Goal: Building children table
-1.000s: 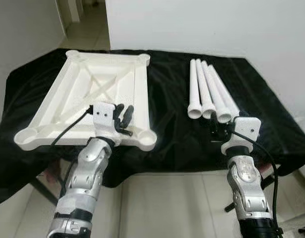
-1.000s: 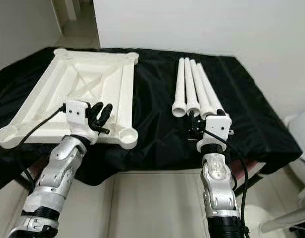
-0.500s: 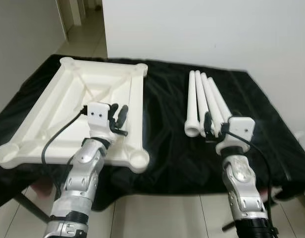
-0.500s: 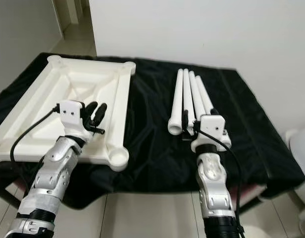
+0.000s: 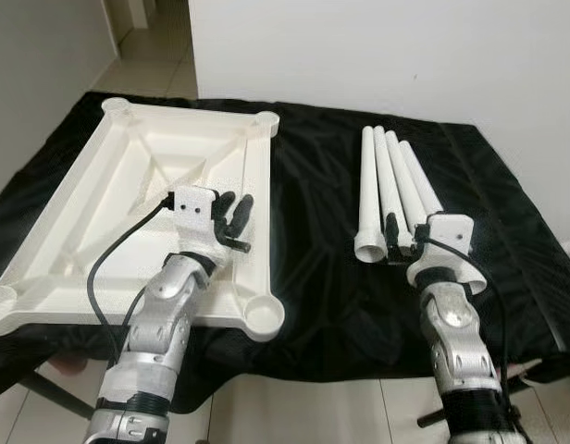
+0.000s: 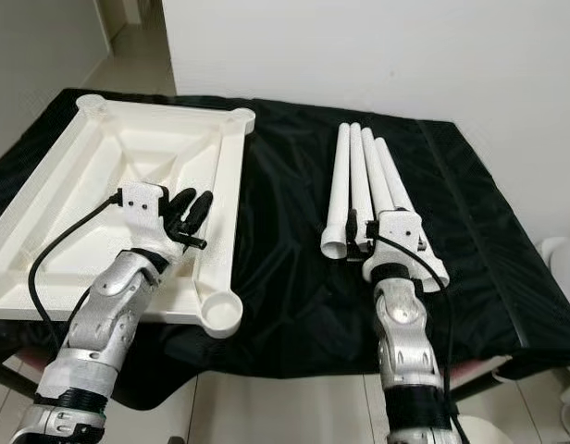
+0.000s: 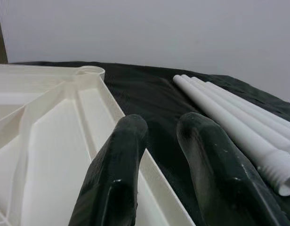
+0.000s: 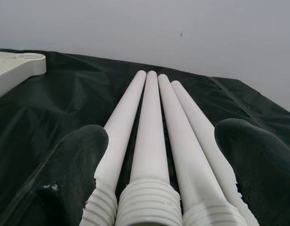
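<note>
A white children's tabletop (image 5: 128,199) lies upside down on the left half of the black-clothed table, its round leg socket (image 5: 265,316) at the near right corner. Several white legs (image 5: 391,176) lie side by side on the right, threaded ends (image 8: 147,200) toward me. My left gripper (image 5: 237,205) hovers just above the tabletop's right rail (image 7: 112,110), open with a small gap and nothing between its fingers (image 7: 121,155). At the legs' near ends my right gripper (image 6: 359,229) is open, one finger (image 8: 76,160) on either side of the bundle.
The black cloth (image 5: 313,222) between tabletop and legs is bare. A white wall (image 5: 405,55) stands close behind the table. A doorway with tiled floor (image 5: 151,65) opens at the back left. The table's front edge runs just below both wrists.
The view has shifted as I moved in. My right gripper has advanced until its fingers reach the legs' threaded ends. The left gripper stays above the tabletop's right rail.
</note>
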Robot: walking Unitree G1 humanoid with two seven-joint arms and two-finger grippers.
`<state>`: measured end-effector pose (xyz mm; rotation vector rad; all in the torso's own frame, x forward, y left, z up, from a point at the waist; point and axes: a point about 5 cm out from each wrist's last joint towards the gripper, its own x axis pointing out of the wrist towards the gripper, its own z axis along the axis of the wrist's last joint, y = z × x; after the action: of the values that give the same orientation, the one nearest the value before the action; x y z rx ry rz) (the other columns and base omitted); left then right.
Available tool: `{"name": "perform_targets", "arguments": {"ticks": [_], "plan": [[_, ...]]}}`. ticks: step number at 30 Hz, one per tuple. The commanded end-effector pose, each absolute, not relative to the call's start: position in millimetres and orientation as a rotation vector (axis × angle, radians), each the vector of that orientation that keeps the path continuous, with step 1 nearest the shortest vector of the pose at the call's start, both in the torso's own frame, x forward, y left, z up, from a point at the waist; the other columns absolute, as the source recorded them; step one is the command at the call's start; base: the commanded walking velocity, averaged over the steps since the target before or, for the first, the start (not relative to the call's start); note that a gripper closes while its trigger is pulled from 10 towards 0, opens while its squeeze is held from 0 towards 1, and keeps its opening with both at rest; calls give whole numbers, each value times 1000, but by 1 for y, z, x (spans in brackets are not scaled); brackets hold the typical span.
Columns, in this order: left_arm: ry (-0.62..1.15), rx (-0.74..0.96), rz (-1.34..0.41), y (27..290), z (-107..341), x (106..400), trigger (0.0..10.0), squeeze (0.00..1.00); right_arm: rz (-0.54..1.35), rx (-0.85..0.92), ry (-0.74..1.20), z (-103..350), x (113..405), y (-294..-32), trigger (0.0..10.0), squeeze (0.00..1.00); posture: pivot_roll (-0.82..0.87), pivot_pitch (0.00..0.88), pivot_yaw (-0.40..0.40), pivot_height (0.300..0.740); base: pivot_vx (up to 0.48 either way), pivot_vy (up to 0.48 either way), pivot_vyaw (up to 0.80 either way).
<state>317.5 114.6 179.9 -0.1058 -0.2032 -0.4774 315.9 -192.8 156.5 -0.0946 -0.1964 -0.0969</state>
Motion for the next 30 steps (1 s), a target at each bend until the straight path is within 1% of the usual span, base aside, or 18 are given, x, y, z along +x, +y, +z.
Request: {"name": "perform_targets", "arguments": {"ticks": [1,6,10,16,17,19,20,22,23,24,26,30], "plan": [[-202,-100,-559,106,183,315,10000,0,-96,-92,-171,154,318,-197,10000,0,29,53,-19,740,0,0,0],[-210,-94,-612,100,188,311,10000,0,-59,-79,-166,158,325,-196,10000,0,30,62,-15,740,0,0,0],[-210,-82,-652,95,193,305,10000,0,-43,-20,-129,156,333,-197,10000,0,37,76,-15,740,0,0,0],[-207,-81,-670,94,196,301,10000,0,-38,-33,-129,157,338,-196,10000,0,38,84,-14,740,0,0,0],[-205,-83,-672,94,196,299,10000,0,-81,-23,-140,159,339,-202,10000,0,45,98,-15,740,0,0,0],[-202,-83,-673,94,197,298,10000,0,-112,-11,-146,160,339,-205,10000,0,45,98,-15,740,0,0,0],[-199,-84,-675,94,197,297,10000,0,-158,-7,-166,162,337,-212,10000,0,46,104,-15,740,0,0,0],[-199,-84,-675,94,197,297,10000,0,-158,-7,-166,162,337,-212,10000,0,46,104,-15,740,0,0,0],[-195,-86,-678,94,198,295,10000,0,-238,-8,-185,164,334,-222,10000,0,45,114,-13,740,0,0,0],[-195,-86,-678,94,198,295,10000,0,-238,-8,-185,164,334,-222,10000,0,45,114,-13,740,0,0,0],[-182,-88,-680,94,197,293,10000,0,-327,16,-190,163,327,-237,10000,0,37,126,-5,740,0,0,0],[-174,-88,-681,94,196,291,10000,0,-364,24,-176,159,322,-243,10000,0,36,132,-5,740,0,0,0]]}}
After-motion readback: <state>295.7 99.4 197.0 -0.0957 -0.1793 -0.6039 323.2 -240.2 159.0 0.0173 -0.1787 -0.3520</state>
